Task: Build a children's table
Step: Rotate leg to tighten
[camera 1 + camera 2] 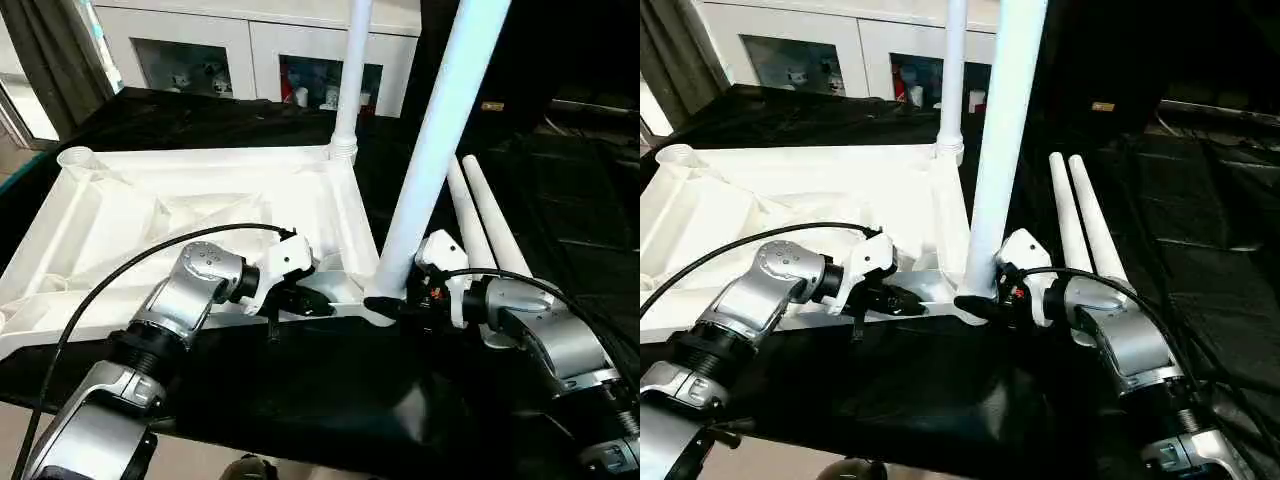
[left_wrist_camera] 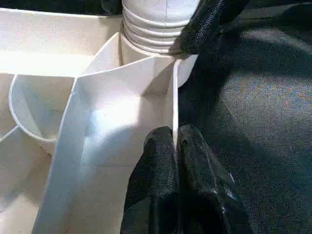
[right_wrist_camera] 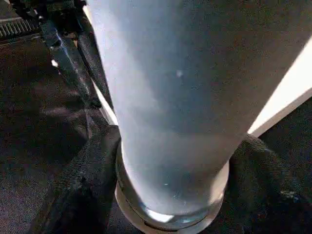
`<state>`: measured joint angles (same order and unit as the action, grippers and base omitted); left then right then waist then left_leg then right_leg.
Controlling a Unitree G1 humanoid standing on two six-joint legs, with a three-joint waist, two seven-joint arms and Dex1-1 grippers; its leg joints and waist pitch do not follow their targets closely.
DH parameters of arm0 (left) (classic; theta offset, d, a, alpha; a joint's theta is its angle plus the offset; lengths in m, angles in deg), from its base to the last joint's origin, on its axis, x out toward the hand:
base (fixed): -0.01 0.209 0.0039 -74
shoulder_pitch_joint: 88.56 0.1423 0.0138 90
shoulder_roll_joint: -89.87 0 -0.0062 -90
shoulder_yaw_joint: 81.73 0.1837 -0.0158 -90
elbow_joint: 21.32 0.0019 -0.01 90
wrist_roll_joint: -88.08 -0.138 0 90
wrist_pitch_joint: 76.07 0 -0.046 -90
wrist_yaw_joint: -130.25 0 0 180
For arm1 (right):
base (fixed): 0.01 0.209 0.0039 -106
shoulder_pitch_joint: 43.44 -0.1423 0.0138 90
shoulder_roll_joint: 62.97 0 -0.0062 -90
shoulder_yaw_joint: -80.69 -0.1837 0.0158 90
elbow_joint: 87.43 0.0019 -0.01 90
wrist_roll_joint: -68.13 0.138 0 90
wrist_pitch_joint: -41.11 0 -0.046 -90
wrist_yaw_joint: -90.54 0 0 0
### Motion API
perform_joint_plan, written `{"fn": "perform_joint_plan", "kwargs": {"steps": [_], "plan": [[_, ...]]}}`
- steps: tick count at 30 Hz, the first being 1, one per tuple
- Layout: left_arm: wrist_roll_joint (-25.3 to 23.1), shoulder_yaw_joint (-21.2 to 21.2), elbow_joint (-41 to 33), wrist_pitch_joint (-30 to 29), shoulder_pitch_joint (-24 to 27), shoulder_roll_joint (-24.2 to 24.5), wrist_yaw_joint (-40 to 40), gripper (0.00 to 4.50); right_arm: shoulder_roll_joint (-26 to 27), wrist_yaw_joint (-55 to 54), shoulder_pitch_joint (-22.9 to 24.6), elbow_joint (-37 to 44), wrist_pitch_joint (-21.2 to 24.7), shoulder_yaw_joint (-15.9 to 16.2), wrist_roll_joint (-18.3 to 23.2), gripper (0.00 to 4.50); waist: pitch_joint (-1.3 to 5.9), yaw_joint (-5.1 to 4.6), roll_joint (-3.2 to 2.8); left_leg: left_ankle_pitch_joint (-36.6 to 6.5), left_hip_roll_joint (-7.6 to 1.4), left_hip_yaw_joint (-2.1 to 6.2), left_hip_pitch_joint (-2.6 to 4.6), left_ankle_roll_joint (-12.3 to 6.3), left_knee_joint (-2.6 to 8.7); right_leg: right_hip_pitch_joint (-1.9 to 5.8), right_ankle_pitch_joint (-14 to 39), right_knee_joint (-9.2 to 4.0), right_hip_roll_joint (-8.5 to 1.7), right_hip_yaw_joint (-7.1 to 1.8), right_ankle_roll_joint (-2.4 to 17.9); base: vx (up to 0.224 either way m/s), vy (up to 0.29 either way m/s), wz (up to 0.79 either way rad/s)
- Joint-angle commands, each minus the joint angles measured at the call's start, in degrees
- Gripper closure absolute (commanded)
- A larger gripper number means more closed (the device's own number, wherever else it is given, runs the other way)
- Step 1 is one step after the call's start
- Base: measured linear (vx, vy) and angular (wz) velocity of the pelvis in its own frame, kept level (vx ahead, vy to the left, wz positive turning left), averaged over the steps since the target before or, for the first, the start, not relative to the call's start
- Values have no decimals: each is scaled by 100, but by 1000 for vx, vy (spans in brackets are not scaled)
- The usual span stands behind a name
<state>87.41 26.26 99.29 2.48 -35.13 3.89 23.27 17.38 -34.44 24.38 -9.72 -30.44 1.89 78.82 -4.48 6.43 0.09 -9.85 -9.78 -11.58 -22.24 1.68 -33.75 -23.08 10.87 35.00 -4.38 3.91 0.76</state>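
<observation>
Tabletop (image 1: 200,215) lies underside-up on the black cloth; a leg (image 1: 430,160) stands near-upright in its near right corner socket, long axis vertical, directly between the right gripper's (image 1: 405,303) fingers. That gripper is spread around the leg's base, pads (image 3: 83,195) on both sides. Left gripper (image 2: 175,146) is pressed together, pinching the tabletop's near rim beside that socket.
</observation>
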Motion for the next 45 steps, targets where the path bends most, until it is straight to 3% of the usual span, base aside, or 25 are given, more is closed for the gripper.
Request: {"fn": "perform_joint_plan", "kwargs": {"steps": [1, 4, 7, 8, 9, 15, 17, 24, 25, 27, 29, 31, 38, 39, 40, 42, 45], "plan": [[142, 134, -113, -63, 81, -82, 202, 450, 48, -285, -3, 36, 38, -223, 1, 176, 410, -1, 70, -882, -403, 183, 143, -368, 376, 268, 859, -389, -522, -320, 1391, 0, 0, 0], [48, 1, 162, -74, -44, -278, -330, 450, 319, -937, -64, -322, -84, -368, -163, 177, 404, -20, 79, -902, -398, 183, 139, -315, 381, 257, 933, -395, -522, -318, 1391, 0, 0, 0], [-217, -209, 1011, -105, -521, -795, -1638, 450, 949, -2214, -260, -1063, 105, -719, -225, 178, 398, -52, 75, -1149, -376, 188, 169, -115, 390, 239, 1387, -450, -524, -319, 1312, 0, 0, 0], [-229, -221, 1060, -106, -550, -829, -1720, 450, 992, -2292, -272, -1101, 122, -743, -220, 178, 386, -65, 81, -1210, -368, 186, 186, -93, 396, 218, 1470, -480, -524, -322, 1299, 0, 0, 0], [-276, -280, 1287, -139, -693, -1003, -2112, 450, 1208, -2655, -330, -1267, 203, -852, -188, 178, 395, -67, 100, -1212, -365, 207, 176, -50, 402, 260, 1555, -485, -537, -309, 1252, 0, 0, 0], [-327, -430, 1916, -222, -1136, -1601, -3178, 450, 1876, -3867, -584, -1703, 320, -1083, -227, 178, 419, -32, 66, -1161, -367, 200, 190, -42, 402, 254, 1404, -492, -538, -319, 1191, 0, 0, 0], [-355, -414, 2096, -82, -1251, -1768, -3286, 450, 2057, -4188, -714, -1860, 248, -1108, -334, 178, 428, -32, 43, -1129, -367, 200, 180, -36, 406, 254, 1261, -477, -528, -321, 1187, 0, 0, 0], [-517, -293, 2534, 480, -1422, -1896, -3379, 450, 2234, -4436, -878, -2006, 13, -1224, -397, 178, 428, -10, 54, -1289, -367, 209, 193, -26, 425, 264, 1424, -515, -543, -322, 1085, 0, 0, 0], [-528, -283, 2568, 511, -1430, -1895, -3386, 450, 2228, -4450, -882, -2011, -27, -1225, -405, 143, 430, -6, 51, -1307, -376, 211, 194, -19, 427, 263, 1416, -508, -548, -323, 1082, 0, 0, 0], [-547, -261, 2651, 677, -1434, -1873, -3355, 450, 2223, -4479, -895, -1999, -102, -1311, -395, 143, 432, -3, 52, -1349, -380, 210, 201, -17, 429, 257, 1446, -509, -554, -321, 1102, 0, 0, 0], [-562, -245, 2670, 781, -1432, -1862, -3308, 450, 2194, -4508, -901, -1988, -175, -1305, -453, 103, 432, -3, 53, -1370, -379, 215, 193, -12, 433, 262, 1502, -518, -560, -321, 1082, 0, 0, 0], [-565, -247, 2688, 832, -1433, -1863, -3283, 450, 2164, -4518, -902, -1964, -265, -1285, -508, 98, 451, -2, 53, -1342, -378, 220, 179, -20, 432, 280, 1509, -509, -564, -318, 1064, 0, 0, 0], [-565, -299, 2837, 1349, -1486, -1944, -3132, 450, 1858, -4240, -625, -1297, -404, -1211, -564, 98, 457, 28, 24, -1289, -375, 214, 170, -75, 420, 279, 1455, -515, -564, -323, 1026, 0, 0, 0], [-561, -323, 2870, 1455, -1514, -1959, -3174, 450, 1736, -4106, -520, -1114, -396, -1166, -588, 98, 457, 30, 47, -1270, -364, 202, 170, -114, 408, 276, 1465, -520, -558, -324, 1029, 0, 0, 0], [-560, -326, 2875, 1463, -1517, -1960, -3180, 450, 1722, -4091, -509, -1095, -394, -1161, -591, 98, 454, 42, 10, -1260, -361, 207, 167, -129, 402, 276, 1493, -527, -562, -323, 1019, 0, 0, 0], [-548, -354, 2895, 1603, -1538, -1968, -3207, 450, 1564, -3884, -387, -886, -358, -1124, -579, 98, 465, 67, 23, -1193, -368, 205, 158, -193, 394, 289, 1516, -526, -562, -322, 977, 0, 0, 0], [-531, -382, 2894, 1664, -1543, -1970, -3202, 450, 1458, -3718, -307, -752, -340, -1111, -538, 98, 476, 75, -15, -1144, -365, 211, 145, -221, 391, 283, 1463, -512, -555, -310, 1015, 0, 0, 0]]}}
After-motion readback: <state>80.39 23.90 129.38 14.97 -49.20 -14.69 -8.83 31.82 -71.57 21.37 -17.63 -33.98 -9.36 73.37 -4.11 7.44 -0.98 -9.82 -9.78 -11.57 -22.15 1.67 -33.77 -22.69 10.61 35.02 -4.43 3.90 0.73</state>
